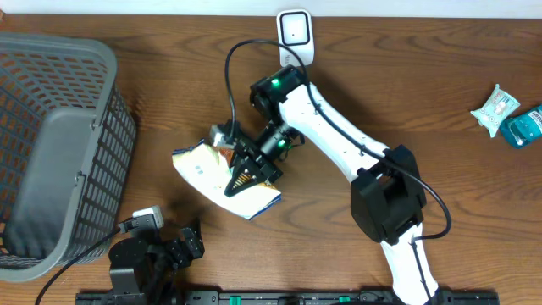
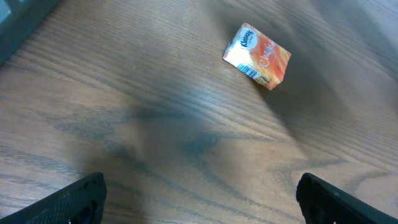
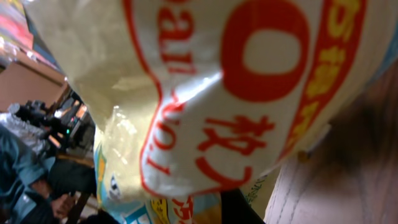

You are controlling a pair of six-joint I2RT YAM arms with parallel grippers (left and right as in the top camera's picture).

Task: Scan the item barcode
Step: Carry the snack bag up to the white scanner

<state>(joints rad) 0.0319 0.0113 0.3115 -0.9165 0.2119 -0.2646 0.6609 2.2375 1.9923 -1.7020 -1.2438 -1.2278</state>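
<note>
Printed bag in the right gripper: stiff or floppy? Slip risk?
Probably floppy: the printed bag shows creases and buckled film up close. Likely light for its size, since one pinch by the right gripper seems to carry it. The plastic film looks smooth, so it may slip or twist in the shut jaws.

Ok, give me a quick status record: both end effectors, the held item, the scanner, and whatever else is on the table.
right end effector: shut on the bag, mid-table
bag: white, yellow and blue, red print; barcode not visible
left end effector: open, empty, near front edge
scanner: white, far edge, apart from the bag
basket: grey, left side
other items: small packet and teal item far right; orange box on the wood in left wrist view
</note>
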